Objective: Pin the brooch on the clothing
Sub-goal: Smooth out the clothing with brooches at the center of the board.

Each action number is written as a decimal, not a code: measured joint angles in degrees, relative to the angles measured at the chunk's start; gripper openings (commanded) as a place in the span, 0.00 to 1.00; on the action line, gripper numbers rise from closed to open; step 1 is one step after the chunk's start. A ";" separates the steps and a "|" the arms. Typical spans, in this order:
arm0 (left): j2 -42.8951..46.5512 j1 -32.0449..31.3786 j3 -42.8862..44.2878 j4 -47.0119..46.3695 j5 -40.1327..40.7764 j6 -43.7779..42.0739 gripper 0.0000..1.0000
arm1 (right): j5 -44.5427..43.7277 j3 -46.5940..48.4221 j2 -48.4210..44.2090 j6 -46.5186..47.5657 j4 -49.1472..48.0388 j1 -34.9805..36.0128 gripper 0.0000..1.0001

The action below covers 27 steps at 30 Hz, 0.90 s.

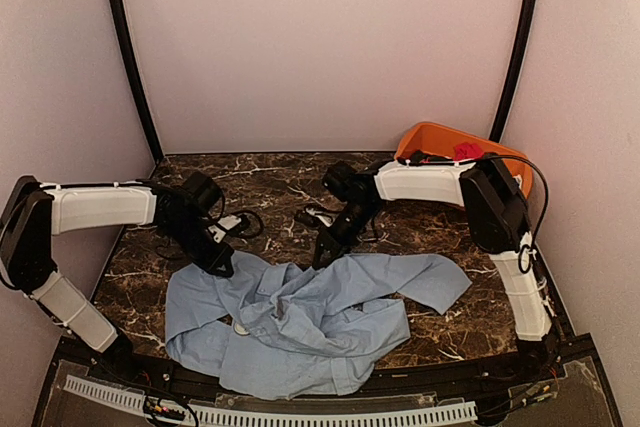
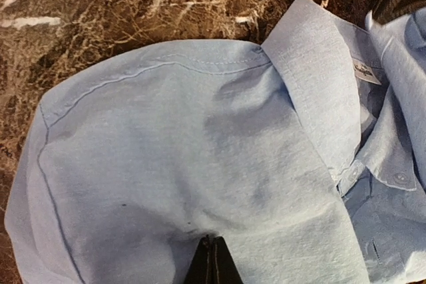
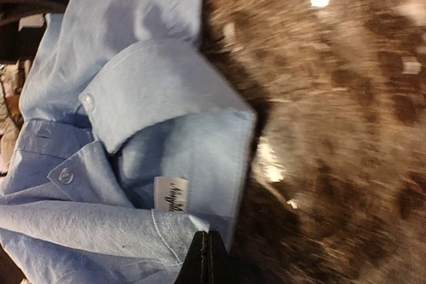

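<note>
Overhead view: soft, even, pinkish light; faint shadows under shirt (image 1: 300,317). Left wrist view: sharp, soft dark shadow patch on cloth. Right wrist view: table (image 3: 346,98) motion-blurred, white glare spots.

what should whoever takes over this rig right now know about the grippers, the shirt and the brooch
Grippers: the left gripper is shut, apparently pinching the shirt at a shoulder. The right gripper is shut, apparently pinching the shirt's edge beside the collar label.
Shirt: crumpled on the marble table, towards the near edge.
Brooch: on the shirt, a small round silvery disc in the overhead view.
Done: both grippers are on the shirt.
Left: probably spread the shirt flat, pin the brooch on.
</note>
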<state>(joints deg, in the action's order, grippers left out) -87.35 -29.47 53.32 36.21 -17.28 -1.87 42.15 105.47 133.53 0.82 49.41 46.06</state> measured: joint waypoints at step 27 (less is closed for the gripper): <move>-14.19 0.00 22.80 -8.04 12.98 5.01 0.63 | -48.30 -10.36 -20.81 -11.74 -7.72 -13.77 0.34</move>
<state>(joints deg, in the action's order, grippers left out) -101.54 -29.47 76.12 28.16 -4.29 3.14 -6.15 95.11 112.73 -10.92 41.69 32.29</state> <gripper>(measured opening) 0.520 0.311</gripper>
